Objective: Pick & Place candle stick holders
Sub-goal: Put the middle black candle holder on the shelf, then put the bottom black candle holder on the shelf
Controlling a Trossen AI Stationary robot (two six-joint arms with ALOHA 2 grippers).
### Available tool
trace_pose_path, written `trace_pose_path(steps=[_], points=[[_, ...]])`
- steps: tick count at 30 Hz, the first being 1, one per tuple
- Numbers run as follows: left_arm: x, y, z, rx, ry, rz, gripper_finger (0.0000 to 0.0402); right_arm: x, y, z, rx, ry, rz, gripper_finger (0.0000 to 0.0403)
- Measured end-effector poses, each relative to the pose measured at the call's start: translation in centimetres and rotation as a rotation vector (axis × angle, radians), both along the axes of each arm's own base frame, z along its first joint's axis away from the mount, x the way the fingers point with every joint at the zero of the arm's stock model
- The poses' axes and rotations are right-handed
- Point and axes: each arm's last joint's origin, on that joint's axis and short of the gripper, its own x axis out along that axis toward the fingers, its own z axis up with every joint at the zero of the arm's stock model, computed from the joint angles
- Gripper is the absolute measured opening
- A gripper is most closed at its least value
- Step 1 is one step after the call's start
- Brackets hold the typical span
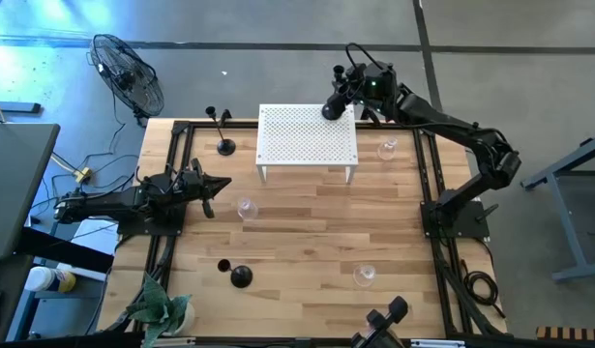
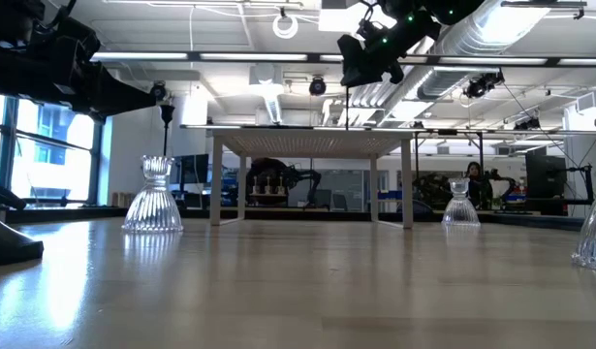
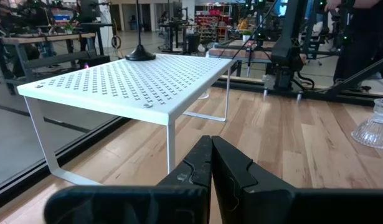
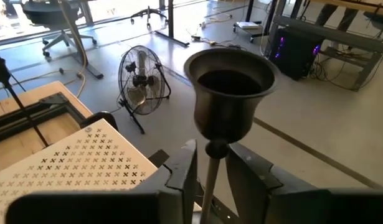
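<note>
High view, my right gripper (image 1: 333, 108): I sit at the upper middle of the frame, over the far right corner of the white perforated shelf (image 1: 307, 145), with a black candlestick (image 1: 332, 110) under me on that corner.
High view, still to fetch: one candlestick (image 1: 223, 135) stands upright on the wood at the upper left, beside the shelf; another candlestick (image 1: 236, 274) stands upright at the lower left.
High view, my left gripper (image 1: 212, 186): I wait at the middle left, pressed together and holding nothing.
High view, bystanders: clear glass holders (image 1: 246, 210) dot the wooden table (image 1: 307, 251); they look no part of my job.
Low view, shelf: my right gripper (image 2: 360, 60) hangs at the top centre above the shelf top; the stem runs down from it to the deck.
Left wrist view: a round black base (image 3: 140, 55) rests flat on the shelf at the upper left, thin stem rising out of frame.
Right wrist view, my fingers (image 4: 182, 168): they stand either side of the thin stem just under the cup (image 4: 230, 93), with slim gaps showing, so I judge I am about to close on it.
Progress: one of three is on the shelf, and I am about to grip it; two are left.
</note>
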Motion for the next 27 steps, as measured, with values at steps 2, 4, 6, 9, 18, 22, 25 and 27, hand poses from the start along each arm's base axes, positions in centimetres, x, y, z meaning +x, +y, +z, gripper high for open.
trace_pose_path(steps=[2, 4, 6, 9, 18, 22, 25, 27], points=[[0.0, 0.0, 0.0, 0.000, 0.000, -0.002, 0.0002, 0.0, 0.0, 0.0, 0.011, -0.005, -0.004, 0.0095], [0.0, 0.0, 0.0, 0.000, 0.000, -0.013, 0.0002, 0.0, 0.0, -0.1, 0.017, -0.009, 0.003, 0.0104], [0.0, 0.0, 0.0, -0.001, 0.000, -0.015, 0.0002, 0.0, 0.1, -0.1, 0.021, -0.013, 0.015, 0.0107], [0.0, 0.0, 0.0, -0.001, 0.000, -0.015, 0.0002, 0.0, 0.1, 0.0, 0.025, -0.018, 0.014, 0.0107], [0.0, 0.0, 0.0, -0.001, 0.000, -0.016, 0.0002, -0.5, 0.4, 0.2, 0.048, -0.015, -0.020, 0.0123], [0.0, 0.0, 0.0, 0.000, -0.001, -0.016, 0.0002, -1.0, 0.8, 0.6, 0.059, -0.007, -0.036, 0.0146], [0.0, 0.0, 0.0, -0.001, -0.001, -0.016, 0.0002, -1.7, 1.4, 0.9, 0.076, 0.018, -0.041, 0.0164], [0.0, 0.0, 0.0, -0.001, -0.001, -0.016, 0.0002, -2.2, 2.1, 1.2, 0.089, 0.042, -0.031, 0.0170]])
